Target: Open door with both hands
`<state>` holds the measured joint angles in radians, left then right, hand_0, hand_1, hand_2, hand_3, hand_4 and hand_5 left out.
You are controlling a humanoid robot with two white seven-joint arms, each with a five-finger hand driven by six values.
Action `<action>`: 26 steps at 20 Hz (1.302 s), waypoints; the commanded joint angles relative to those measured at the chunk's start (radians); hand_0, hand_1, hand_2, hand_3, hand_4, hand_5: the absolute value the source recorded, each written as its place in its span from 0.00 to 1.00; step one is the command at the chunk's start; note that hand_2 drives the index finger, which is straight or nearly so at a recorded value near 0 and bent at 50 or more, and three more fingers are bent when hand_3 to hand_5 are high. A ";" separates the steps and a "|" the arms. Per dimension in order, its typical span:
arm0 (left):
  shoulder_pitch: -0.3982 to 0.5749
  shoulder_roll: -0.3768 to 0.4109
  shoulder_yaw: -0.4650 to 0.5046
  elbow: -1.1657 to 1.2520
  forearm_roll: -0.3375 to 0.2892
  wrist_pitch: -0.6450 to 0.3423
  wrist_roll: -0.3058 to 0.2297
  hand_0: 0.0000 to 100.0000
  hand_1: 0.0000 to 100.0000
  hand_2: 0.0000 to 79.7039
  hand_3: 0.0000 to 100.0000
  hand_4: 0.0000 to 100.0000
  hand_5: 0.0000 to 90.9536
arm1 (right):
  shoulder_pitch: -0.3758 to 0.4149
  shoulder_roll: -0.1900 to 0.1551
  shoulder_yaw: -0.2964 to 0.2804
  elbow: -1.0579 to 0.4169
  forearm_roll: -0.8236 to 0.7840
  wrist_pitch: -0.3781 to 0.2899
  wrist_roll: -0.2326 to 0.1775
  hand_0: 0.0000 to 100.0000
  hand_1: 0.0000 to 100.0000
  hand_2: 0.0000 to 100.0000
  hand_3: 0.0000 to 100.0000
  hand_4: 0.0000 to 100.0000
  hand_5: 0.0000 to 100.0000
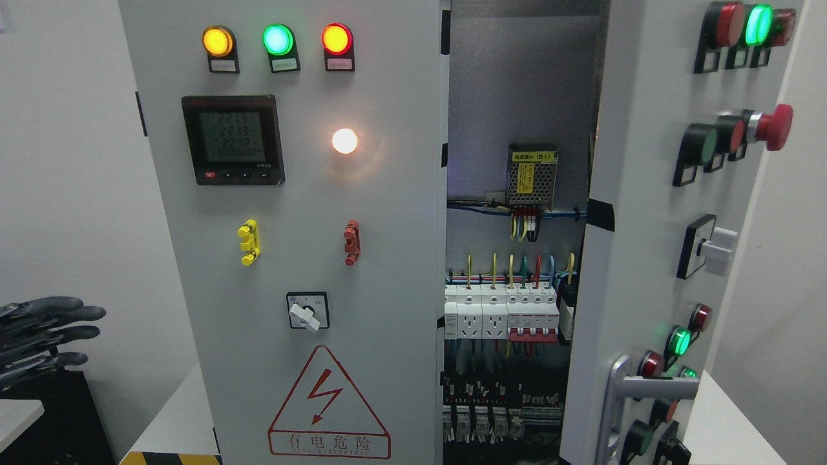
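Two doors front a grey electrical cabinet. One, the right door (pixel 639 213), stands swung open, its face turned edge-on toward the camera, with a silver handle (pixel 623 387) low on it and a column of red and green buttons and lamps. Its partner, the left door (pixel 291 258), is closed and fills the middle of the view, carrying three lit lamps (pixel 278 40) in amber, green and red, a digital meter (pixel 232 139), a glowing white light (pixel 344 141), a rotary switch (pixel 307 311) and a red triangular shock warning sign (pixel 328 407). Between them the gap shows the interior: a power supply (pixel 533 174), coloured wires, and a row of breakers (pixel 510 313). Everything stands on a white table (pixel 174 420) against plain white walls. At the far left edge, the left hand (pixel 45 336), in a dark glove, hangs well apart from both doors, fingers extended together and holding nothing. No right hand shows.
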<state>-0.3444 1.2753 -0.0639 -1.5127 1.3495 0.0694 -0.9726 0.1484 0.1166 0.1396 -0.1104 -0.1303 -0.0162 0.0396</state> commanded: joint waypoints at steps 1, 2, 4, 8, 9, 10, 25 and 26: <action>-0.374 -0.220 -0.598 0.022 0.019 0.035 0.002 0.00 0.00 0.00 0.00 0.00 0.00 | -0.001 0.000 0.000 0.000 0.000 0.001 0.000 0.39 0.00 0.00 0.00 0.00 0.00; -0.446 -0.221 -0.682 0.022 0.045 0.035 0.003 0.00 0.00 0.00 0.00 0.00 0.00 | 0.000 0.000 0.000 0.000 0.000 0.001 0.000 0.39 0.00 0.00 0.00 0.00 0.00; -0.594 -0.238 -0.845 0.020 0.088 0.027 0.005 0.00 0.00 0.00 0.00 0.00 0.00 | 0.000 0.000 0.000 0.000 0.000 0.001 0.000 0.39 0.00 0.00 0.00 0.00 0.00; -0.784 -0.325 -0.977 0.025 0.115 0.027 0.005 0.00 0.00 0.00 0.00 0.00 0.00 | 0.000 0.000 0.000 0.000 0.000 0.001 0.000 0.39 0.00 0.00 0.00 0.00 0.00; -0.820 -0.362 -0.999 0.034 0.115 0.030 0.005 0.00 0.00 0.00 0.00 0.00 0.00 | -0.001 0.000 0.000 0.000 0.000 0.001 0.000 0.39 0.00 0.00 0.00 0.00 0.00; -0.858 -0.407 -1.029 0.069 0.115 0.038 0.005 0.00 0.00 0.00 0.00 0.00 0.00 | 0.000 0.000 0.000 0.000 0.000 0.001 0.000 0.39 0.00 0.00 0.00 0.00 0.00; -1.146 -0.856 -1.108 0.325 0.220 0.098 0.006 0.00 0.00 0.00 0.00 0.00 0.00 | 0.000 0.000 0.000 0.000 0.000 0.001 0.000 0.39 0.00 0.00 0.00 0.00 0.00; -1.160 -0.887 -1.108 0.336 0.220 0.101 0.008 0.00 0.00 0.00 0.00 0.00 0.00 | -0.001 0.000 0.000 0.000 0.000 -0.001 0.000 0.39 0.00 0.00 0.00 0.00 0.00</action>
<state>-1.4037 0.6769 -1.0240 -1.3008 1.5354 0.1535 -0.9672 0.1475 0.1166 0.1396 -0.1104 -0.1304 -0.0156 0.0395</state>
